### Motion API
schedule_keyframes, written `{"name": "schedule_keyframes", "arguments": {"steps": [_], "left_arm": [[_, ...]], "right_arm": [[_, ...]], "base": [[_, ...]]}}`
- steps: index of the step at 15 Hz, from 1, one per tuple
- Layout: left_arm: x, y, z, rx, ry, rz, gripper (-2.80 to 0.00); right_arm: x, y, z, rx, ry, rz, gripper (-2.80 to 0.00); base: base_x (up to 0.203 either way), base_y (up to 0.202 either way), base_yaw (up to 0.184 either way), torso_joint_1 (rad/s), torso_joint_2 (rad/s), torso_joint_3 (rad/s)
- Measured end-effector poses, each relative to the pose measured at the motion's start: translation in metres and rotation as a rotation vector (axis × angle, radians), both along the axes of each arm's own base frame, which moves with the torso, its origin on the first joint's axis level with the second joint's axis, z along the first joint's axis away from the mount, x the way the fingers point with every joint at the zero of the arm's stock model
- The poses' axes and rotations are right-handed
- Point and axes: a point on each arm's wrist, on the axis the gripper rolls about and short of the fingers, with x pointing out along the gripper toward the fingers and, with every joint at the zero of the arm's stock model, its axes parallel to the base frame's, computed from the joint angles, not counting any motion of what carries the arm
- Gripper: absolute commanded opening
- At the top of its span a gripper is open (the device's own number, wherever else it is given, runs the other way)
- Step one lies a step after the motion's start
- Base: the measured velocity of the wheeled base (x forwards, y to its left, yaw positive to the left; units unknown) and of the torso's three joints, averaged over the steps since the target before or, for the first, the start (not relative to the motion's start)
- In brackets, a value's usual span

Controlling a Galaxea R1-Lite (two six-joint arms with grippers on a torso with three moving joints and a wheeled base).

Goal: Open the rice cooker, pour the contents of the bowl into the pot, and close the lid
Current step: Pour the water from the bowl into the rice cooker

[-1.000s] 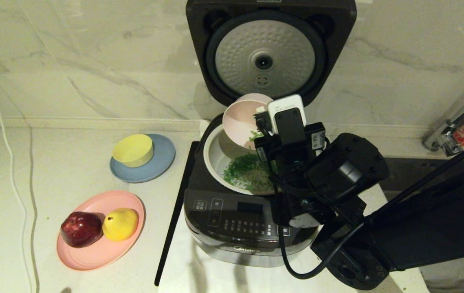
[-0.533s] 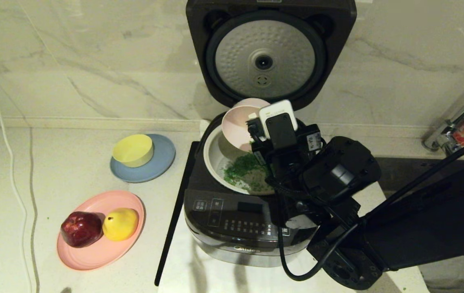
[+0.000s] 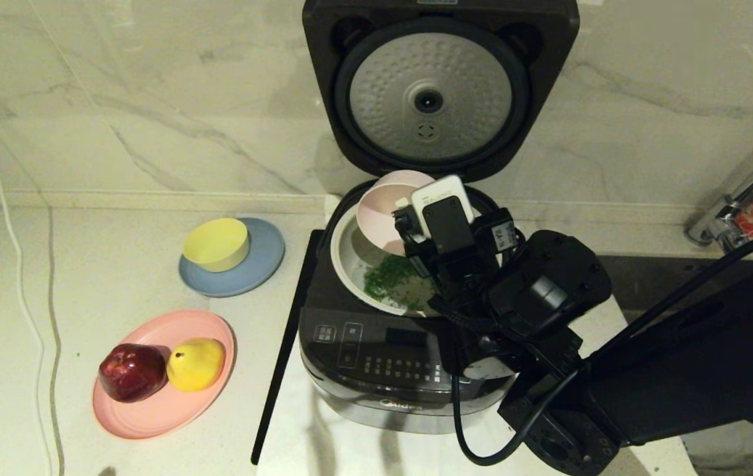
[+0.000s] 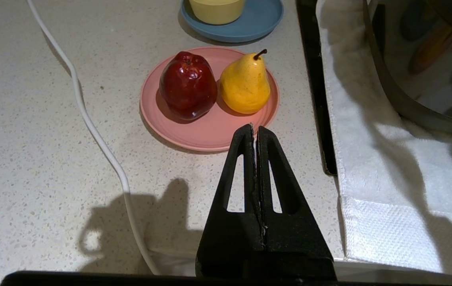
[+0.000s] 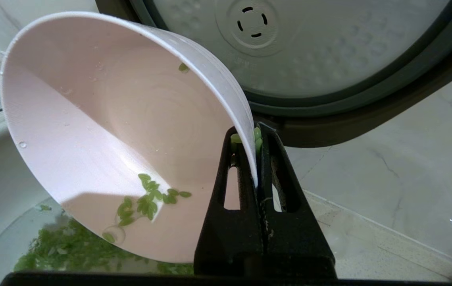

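Note:
The dark rice cooker (image 3: 389, 370) stands with its lid (image 3: 430, 92) raised, silver underside facing me. My right gripper (image 5: 251, 137) is shut on the rim of the pale pink bowl (image 5: 102, 131), which hangs steeply tipped over the off-white pot (image 3: 350, 254). Most of the green contents (image 3: 397, 281) lie in the pot; a few bits (image 5: 146, 198) cling to the bowl's inner wall and the fingertips. In the head view the bowl (image 3: 381, 210) shows above the pot's back half, the wrist camera covering its right side. My left gripper (image 4: 254, 131) is shut and empty over the counter.
A pink plate (image 3: 151, 410) with a red apple (image 3: 130, 371) and a yellow pear (image 3: 195, 363) lies left of the cooker. Behind it a yellow bowl (image 3: 216, 243) sits on a blue plate (image 3: 264, 264). A white cable (image 3: 19, 277) runs along the left.
My right arm has shifted the tipped bowl slightly left and lower over the pot. The green bits in the pot look about the same. The left arm has not moved.

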Motion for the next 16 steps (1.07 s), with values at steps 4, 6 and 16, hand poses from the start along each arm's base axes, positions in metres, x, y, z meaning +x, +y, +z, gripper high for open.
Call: {"name": "schedule_keyframes", "arguments": {"steps": [4, 6, 16], "left_arm": [[0.0, 0.0, 0.0, 0.001, 0.0, 0.0, -2.8], [0.0, 0.0, 0.0, 0.001, 0.0, 0.0, -2.8], [0.0, 0.0, 0.0, 0.001, 0.0, 0.0, -2.8]], "right_arm": [[0.0, -0.001, 0.013, 0.034, -0.027, -0.002, -2.8], [-0.001, -0.003, 0.022, 0.058, -0.046, -0.003, -2.8], [0.002, -0.004, 0.025, 0.08, -0.055, -0.014, -2.8]], "base": [[0.0, 0.0, 0.0, 0.0, 0.0, 0.0], [0.0, 0.0, 0.0, 0.0, 0.0, 0.0], [0.0, 0.0, 0.0, 0.0, 0.0, 0.0]]}}
